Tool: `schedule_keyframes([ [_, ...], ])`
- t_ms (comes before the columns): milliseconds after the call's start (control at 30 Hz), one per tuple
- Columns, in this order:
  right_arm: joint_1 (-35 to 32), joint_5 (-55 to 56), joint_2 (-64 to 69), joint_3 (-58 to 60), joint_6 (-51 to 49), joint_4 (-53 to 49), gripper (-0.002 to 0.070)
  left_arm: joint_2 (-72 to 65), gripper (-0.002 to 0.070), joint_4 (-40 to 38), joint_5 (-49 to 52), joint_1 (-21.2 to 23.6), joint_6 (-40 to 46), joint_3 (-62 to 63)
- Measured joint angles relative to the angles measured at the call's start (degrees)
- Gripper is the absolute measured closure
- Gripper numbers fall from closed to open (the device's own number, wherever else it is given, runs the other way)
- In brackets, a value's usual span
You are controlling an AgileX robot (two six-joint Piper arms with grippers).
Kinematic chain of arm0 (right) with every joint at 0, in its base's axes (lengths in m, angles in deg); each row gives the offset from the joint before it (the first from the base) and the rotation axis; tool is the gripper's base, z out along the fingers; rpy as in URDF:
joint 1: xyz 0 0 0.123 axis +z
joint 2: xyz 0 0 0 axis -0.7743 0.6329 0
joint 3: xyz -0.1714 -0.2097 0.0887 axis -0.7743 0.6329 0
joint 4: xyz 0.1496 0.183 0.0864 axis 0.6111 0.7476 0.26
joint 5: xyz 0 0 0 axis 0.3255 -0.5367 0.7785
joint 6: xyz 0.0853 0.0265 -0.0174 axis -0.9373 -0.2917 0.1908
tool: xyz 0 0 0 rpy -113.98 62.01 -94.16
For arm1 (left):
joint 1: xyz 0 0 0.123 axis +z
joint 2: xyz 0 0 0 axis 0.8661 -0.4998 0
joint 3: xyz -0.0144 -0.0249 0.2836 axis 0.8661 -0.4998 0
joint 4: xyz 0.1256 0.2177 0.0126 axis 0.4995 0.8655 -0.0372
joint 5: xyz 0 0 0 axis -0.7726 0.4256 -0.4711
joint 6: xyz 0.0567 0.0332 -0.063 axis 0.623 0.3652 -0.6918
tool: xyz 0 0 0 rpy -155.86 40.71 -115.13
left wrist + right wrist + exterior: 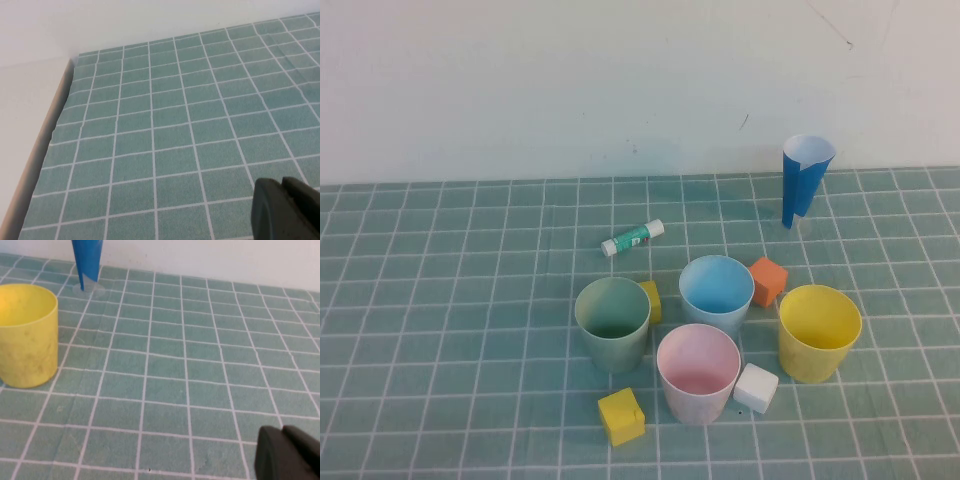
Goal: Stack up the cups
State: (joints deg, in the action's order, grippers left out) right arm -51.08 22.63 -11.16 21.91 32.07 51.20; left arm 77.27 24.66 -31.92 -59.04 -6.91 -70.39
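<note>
Stacking not yet begun: four wide-mouthed tapered plastic cups standing apart on the green gridded worktop (440, 300), pale green (612, 320) at 9 o'clock of the cluster, light blue (716, 290) at 12, pink (698, 371) at 6, yellow (818, 331) at 3. Next, probably reaching for one cup's rim to lift it over a neighbour. Left gripper (287, 210) and right gripper (290, 455) absent from the high view, well clear of every cup, fingers shut.

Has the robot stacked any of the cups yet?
Not yet. The green cup, blue cup, pink cup and yellow cup each stand alone on the table, none inside another. Nothing is in hand: the left gripper and right gripper sit off to the sides, away from the cups. All the stacking is left.
</note>
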Motion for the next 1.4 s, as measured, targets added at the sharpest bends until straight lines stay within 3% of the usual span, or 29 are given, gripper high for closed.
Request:
schedule_keyframes([
  [1167,0.0,-0.1,0.0,0.0,0.0,0.0,0.0679,0.0,0.0678,0.07,0.0,0.0,0.0,0.0],
  [1267,0.0,-0.1,0.0,0.0,0.0,0.0,0.0679,0.0,0.0678,-6.31,-1.21,0.0,-3.51,0.0],
  [1400,0.0,-0.1,0.0,0.0,0.0,0.0,0.0679,0.0,0.0678,-30.38,-5.38,0.0,-14.95,-0.11],
])
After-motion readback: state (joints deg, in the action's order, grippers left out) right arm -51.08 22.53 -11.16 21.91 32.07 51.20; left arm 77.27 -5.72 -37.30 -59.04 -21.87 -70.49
